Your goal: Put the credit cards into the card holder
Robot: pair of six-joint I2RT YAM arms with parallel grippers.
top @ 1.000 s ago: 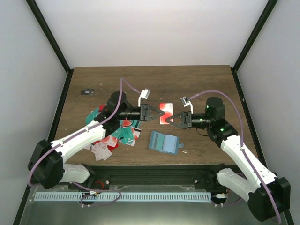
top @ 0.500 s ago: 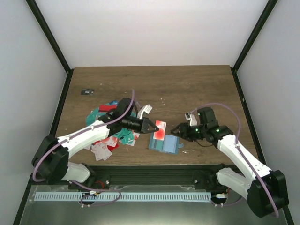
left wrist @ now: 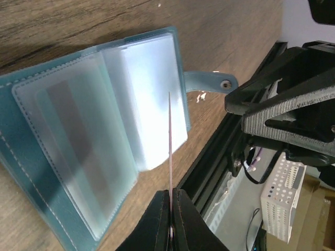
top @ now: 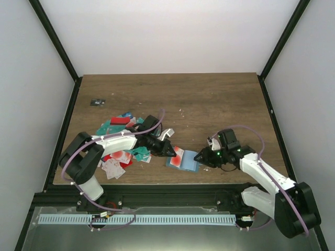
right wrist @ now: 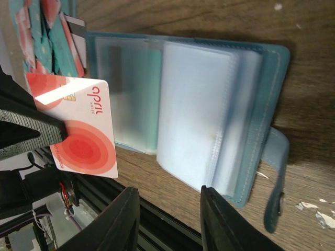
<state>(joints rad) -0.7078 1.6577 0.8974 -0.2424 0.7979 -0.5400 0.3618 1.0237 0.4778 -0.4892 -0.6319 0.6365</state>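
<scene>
The card holder [top: 183, 160] lies open by the middle of the table's [top: 209, 99] near edge, with a white-and-red credit card [right wrist: 78, 125] just above its clear pockets, pinched by the clenched left gripper [left wrist: 171, 201], the right gripper [right wrist: 167, 191] beside its tab [right wrist: 275, 172] with fingers parted and empty, and the other cards [top: 120, 156] heaped toward the left edge.
</scene>
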